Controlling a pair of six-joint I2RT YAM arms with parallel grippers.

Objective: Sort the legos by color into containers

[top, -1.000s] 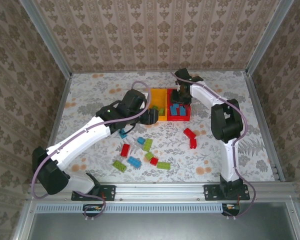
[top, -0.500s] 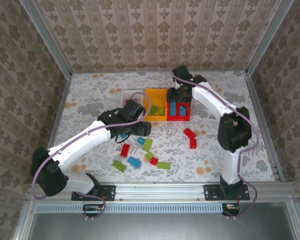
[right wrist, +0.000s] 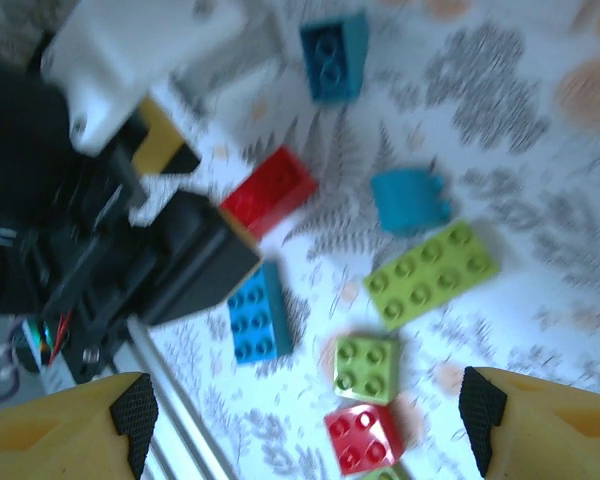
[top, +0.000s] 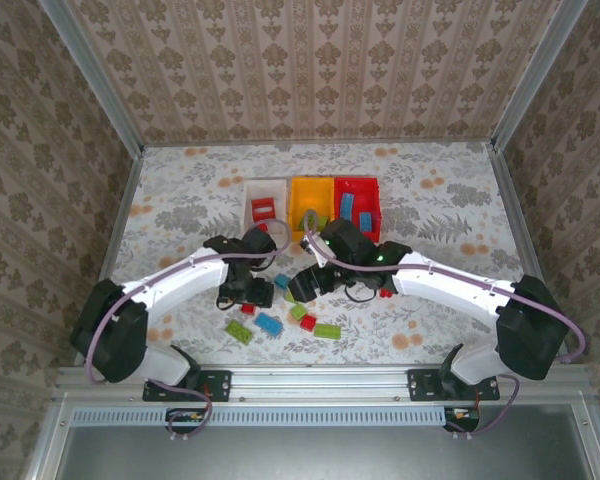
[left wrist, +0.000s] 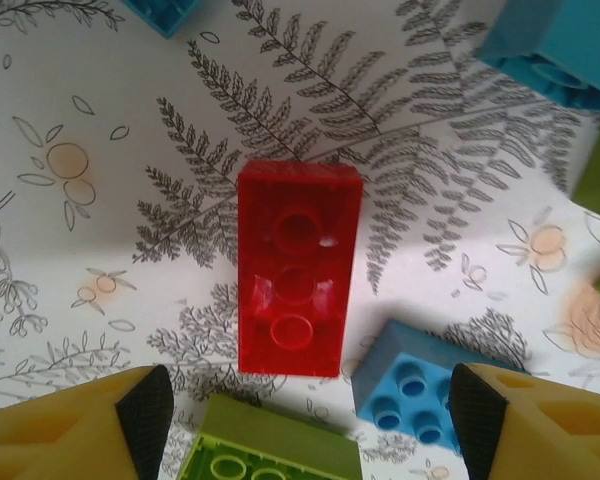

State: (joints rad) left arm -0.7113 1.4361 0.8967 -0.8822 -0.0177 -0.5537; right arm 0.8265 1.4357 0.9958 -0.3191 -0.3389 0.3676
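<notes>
Three containers stand side by side at the back: white (top: 265, 190) with a red lego, yellow-orange (top: 308, 192) with green ones, red (top: 365, 188) with blue ones. Loose legos lie in the middle of the table. My left gripper (top: 250, 292) (left wrist: 310, 420) hangs open low over an upside-down red lego (left wrist: 298, 268), with a blue lego (left wrist: 420, 380) and a lime green one (left wrist: 270, 450) near its pads. My right gripper (top: 310, 285) (right wrist: 308, 420) is open and empty above a green two-by-two lego (right wrist: 366, 367), a red one (right wrist: 362, 437) and a long blue one (right wrist: 258, 312).
The two grippers are close together, and the left one's dark body (right wrist: 130, 230) crowds the right wrist view. A long green lego (right wrist: 432, 273) and teal legos (right wrist: 410, 200) lie beyond. A red lego (top: 385, 290) lies by the right forearm. Metal rails edge the table.
My right arm has swung from over the red container down to the loose legos, and its jaws have opened. My left gripper has moved nearer, over the red lego, opening wider.
</notes>
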